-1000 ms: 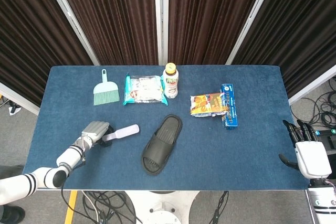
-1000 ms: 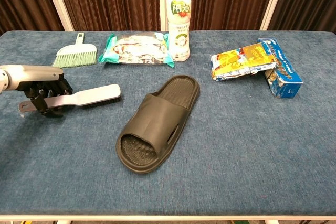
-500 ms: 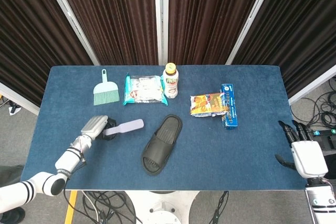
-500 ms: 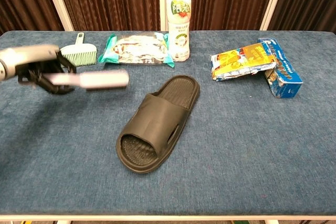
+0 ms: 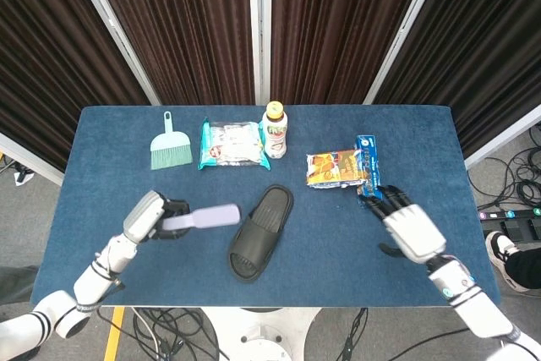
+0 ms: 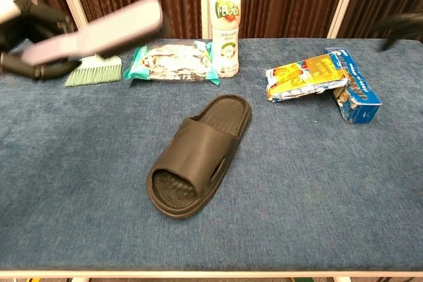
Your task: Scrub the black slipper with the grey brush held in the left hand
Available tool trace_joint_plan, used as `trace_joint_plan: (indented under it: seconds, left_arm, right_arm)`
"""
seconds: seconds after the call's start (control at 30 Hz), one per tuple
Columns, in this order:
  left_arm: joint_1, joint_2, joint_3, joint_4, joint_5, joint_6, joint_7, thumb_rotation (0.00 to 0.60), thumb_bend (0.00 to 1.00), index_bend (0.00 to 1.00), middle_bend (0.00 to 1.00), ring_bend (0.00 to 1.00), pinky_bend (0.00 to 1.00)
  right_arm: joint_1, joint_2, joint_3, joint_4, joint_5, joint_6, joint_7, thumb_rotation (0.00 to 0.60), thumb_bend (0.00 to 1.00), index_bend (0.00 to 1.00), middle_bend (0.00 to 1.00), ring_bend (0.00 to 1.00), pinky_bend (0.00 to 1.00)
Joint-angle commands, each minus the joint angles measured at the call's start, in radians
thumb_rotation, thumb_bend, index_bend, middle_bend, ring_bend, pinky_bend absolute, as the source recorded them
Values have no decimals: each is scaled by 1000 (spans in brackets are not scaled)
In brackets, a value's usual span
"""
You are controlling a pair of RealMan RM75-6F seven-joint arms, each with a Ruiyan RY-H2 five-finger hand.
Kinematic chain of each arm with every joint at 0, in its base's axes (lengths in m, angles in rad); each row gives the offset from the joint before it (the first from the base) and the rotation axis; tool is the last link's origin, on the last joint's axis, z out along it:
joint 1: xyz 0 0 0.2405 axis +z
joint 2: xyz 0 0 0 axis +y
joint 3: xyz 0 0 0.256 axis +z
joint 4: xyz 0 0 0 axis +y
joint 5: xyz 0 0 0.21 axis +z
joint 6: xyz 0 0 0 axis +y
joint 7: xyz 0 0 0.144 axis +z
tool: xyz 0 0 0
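The black slipper [image 5: 260, 232] [image 6: 198, 156] lies sole-down near the middle of the blue table, its toe end toward the front edge. My left hand [image 5: 156, 216] [image 6: 26, 21] grips the handle of the grey brush [image 5: 203, 218] [image 6: 99, 30] and holds it in the air, left of the slipper. The brush head points toward the slipper and is apart from it. My right hand [image 5: 406, 227] [image 6: 400, 26] hovers at the right with its fingers apart and nothing in it, just in front of the blue box [image 5: 369, 171].
Along the back stand a green hand broom [image 5: 169, 150], a packet of wipes [image 5: 230, 143] and a bottle [image 5: 275, 130]. A snack bag [image 5: 334, 166] leans against the blue box at the right. The table's front edge [image 5: 254, 303] is close to the slipper.
My left hand has lifted the brush off the table and carried it right toward the slipper. My right hand has swung in from the table's right edge to beside the blue box.
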Motion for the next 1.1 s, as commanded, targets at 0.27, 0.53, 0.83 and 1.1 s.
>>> trace_joint_plan:
  seconds: [0.27, 0.53, 0.83, 1.1]
  left_arm:
    - [12, -63, 88, 103, 68, 51, 76, 600, 614, 1000, 1000, 1000, 1000]
    - [-18, -93, 122, 116, 94, 18, 165, 600, 611, 1000, 1000, 1000, 1000]
    - [-65, -129, 108, 108, 55, -68, 224, 600, 609, 1000, 1000, 1000, 1000]
    - [-106, -168, 64, 150, -15, -120, 153, 600, 610, 1000, 1000, 1000, 1000]
  right_arm:
    - [386, -249, 96, 151, 239, -469, -197, 600, 38, 0, 45, 0, 2]
    - [569, -411, 98, 343, 403, -579, -334, 600, 26, 0, 0, 0, 0]
    - [717, -535, 39, 504, 559, -616, -431, 600, 26, 0, 0, 0, 0]
    - [803, -603, -17, 590, 659, -618, -456, 600, 44, 17, 75, 0, 0]
